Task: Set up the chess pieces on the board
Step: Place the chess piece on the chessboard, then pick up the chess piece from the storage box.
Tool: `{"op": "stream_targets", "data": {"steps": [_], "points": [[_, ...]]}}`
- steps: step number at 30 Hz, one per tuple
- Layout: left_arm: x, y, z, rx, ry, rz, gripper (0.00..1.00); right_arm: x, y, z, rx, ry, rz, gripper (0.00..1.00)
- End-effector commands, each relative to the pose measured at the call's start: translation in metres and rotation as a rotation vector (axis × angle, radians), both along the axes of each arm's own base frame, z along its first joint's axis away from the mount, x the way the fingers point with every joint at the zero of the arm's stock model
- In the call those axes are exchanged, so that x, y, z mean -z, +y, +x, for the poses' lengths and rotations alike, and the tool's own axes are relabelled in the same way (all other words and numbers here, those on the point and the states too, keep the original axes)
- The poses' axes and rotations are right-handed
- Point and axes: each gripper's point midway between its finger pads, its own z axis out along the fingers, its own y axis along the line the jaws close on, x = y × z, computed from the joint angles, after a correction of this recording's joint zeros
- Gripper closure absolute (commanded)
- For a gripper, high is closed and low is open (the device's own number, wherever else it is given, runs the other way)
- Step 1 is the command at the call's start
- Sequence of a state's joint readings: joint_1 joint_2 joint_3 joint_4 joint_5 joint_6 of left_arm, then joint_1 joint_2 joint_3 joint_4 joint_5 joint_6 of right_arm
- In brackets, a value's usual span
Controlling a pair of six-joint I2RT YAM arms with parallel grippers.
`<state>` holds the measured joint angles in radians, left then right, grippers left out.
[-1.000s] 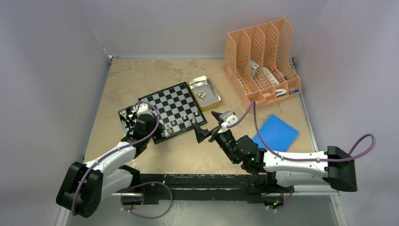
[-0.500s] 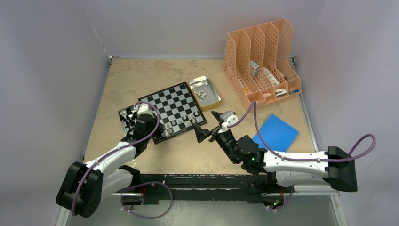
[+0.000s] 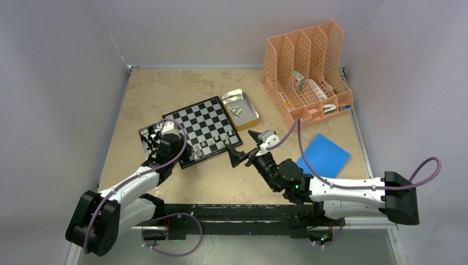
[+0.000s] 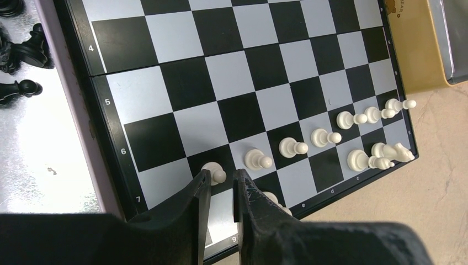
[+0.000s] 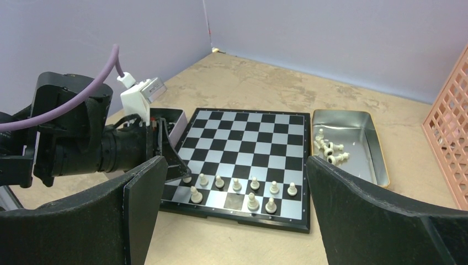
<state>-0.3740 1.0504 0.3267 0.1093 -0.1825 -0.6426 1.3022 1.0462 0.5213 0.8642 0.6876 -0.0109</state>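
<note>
Closely, left claw (image 4: pixel 221 176) flanks rounded pale pawn (image 4: pixel 212 168), grip unclear, right claw (image 5: pixel 236 165) spread wide, checkered board (image 4: pixel 237 110).

1. One board (image 3: pixel 200 122) of black and white checks.
2. Ten pale chess pieces (image 4: pixel 292 147) stand on it: seven in one row and three in the edge row beside it, one of those three half hidden.
3. Further loose pale pieces (image 5: pixel 328 148) lie bunched in the right tray (image 5: pixel 359 132), too tangled to count.
4. At least three black pieces (image 4: pixel 19 88) show in the left tray (image 4: pixel 44 143); the frame edge cuts off any others.
5. That makes two metal trays.
6. One orange file rack (image 3: pixel 306 55) with four compartments; its contents are too small to count.
7. One blue sheet (image 3: pixel 324 154).
8. Two grippers: the left gripper (image 4: pixel 222 175) and the right gripper (image 5: pixel 236 163).
9. One worktop (image 3: pixel 165 88).
</note>
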Motion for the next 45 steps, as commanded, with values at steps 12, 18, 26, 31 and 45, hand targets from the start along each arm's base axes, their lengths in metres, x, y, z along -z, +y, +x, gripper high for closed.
{"op": "stream_targets", "data": {"steps": [12, 18, 26, 31, 45], "points": [[-0.093, -0.019, 0.011, 0.074, -0.146, -0.083, 0.47, -0.026, 0.006, 0.012, 0.074, 0.104, 0.162, 0.01], [-0.144, -0.031, 0.0, 0.193, -0.16, -0.079, 0.36, -0.009, 0.013, 0.067, 0.189, 0.25, 0.144, 0.01], [-0.176, -0.052, -0.035, 0.514, -0.219, -0.011, 0.36, -0.002, 0.008, 0.165, 0.23, 0.241, 0.019, 0.18], [-0.16, -0.056, -0.044, 0.593, -0.204, 0.016, 0.35, 0.016, 0.019, 0.214, 0.175, 0.221, -0.075, 0.56], [-0.162, -0.051, -0.048, 0.587, -0.221, 0.035, 0.36, 0.094, 0.025, 0.304, 0.047, 0.348, -0.214, 0.72]]}}
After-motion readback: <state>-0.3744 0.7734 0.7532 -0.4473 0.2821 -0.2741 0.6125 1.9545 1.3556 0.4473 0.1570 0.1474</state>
